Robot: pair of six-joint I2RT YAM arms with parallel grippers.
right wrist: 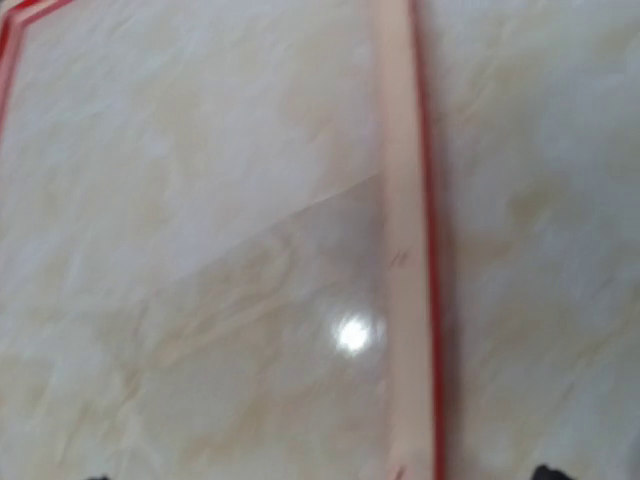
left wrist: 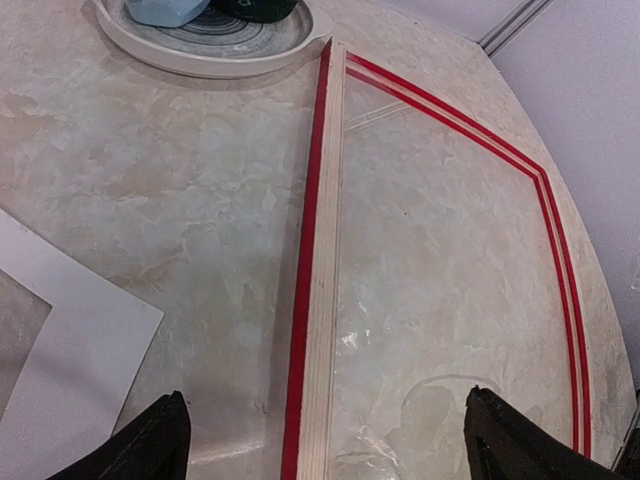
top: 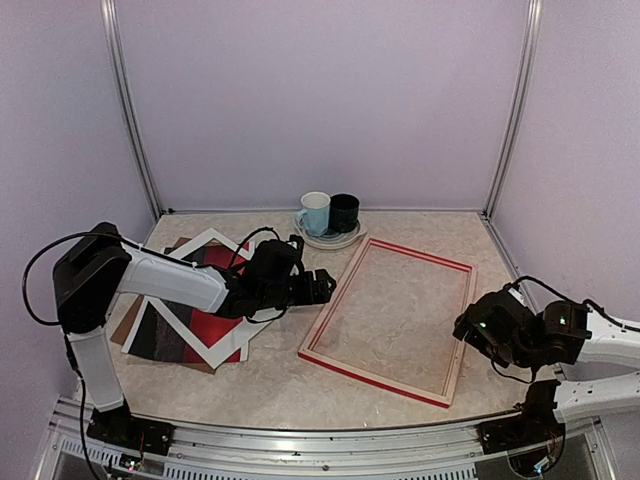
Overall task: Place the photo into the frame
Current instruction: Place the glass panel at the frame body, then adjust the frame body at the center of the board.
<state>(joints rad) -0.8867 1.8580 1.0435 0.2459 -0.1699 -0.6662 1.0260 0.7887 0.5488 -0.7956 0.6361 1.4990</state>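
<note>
Red-fronted frame (top: 375,378) lies flat — left gripper (top: 325,286), right gripper (top: 463,328) spread wide.

Marble-patterned desk (top: 270,385) is sitting inside a lilac-walled booth (top: 320,100), with aluminium posts (top: 130,110) running up the far corners. A pale round plate (top: 346,241) is sitting at the middle of the desk's far edge and carrying two cups side by side. The light blue mug (top: 315,212) is standing on the left and the dark cup (top: 344,211) on the right, the two touching or nearly so. A white mat border (top: 215,345) is lying flat and skewed on the left half of the desk, one corner pointing at the far edge. A brown backing board (top: 126,326) is sticking out from under it toward the left edge.
</note>
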